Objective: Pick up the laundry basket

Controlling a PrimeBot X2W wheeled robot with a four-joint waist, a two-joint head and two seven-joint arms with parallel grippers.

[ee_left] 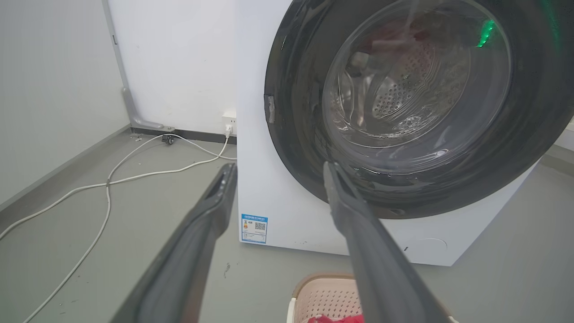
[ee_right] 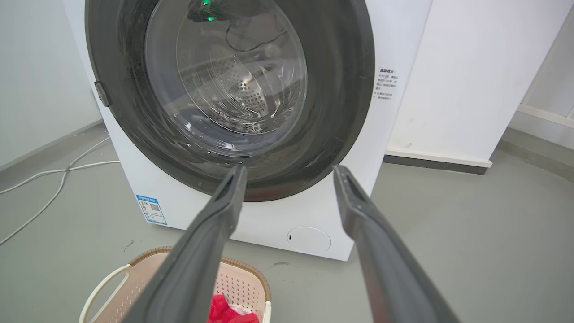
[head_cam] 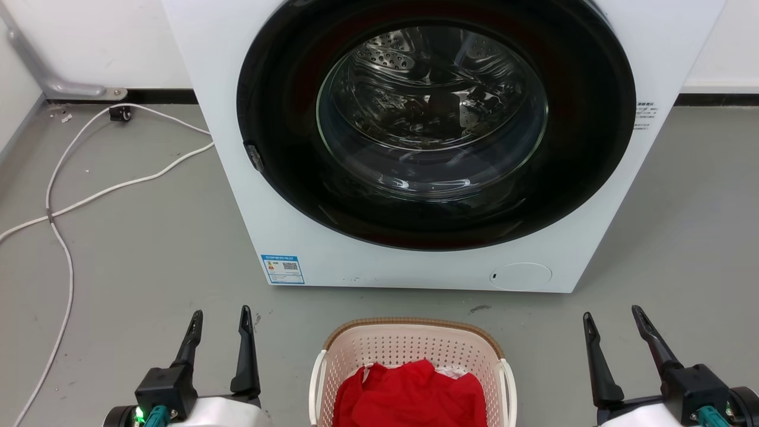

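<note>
Laundry basket (head_cam: 409, 325) holding a red garment (head_cam: 409, 394) sits on the floor (head_cam: 148, 267) before the washing machine (head_cam: 237, 178), between left gripper (head_cam: 220, 313) and right gripper (head_cam: 612, 312), both empty with fingers spread; its near end is cut off, so handle reach seems uncertain; a lopsided grasp could tip it.

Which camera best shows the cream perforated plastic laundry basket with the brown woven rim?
The head view: the laundry basket sits centred, showing its rim, white handles and red cloth, though cropped below. The right wrist view hides part behind a finger; the left wrist view catches one corner.
</note>
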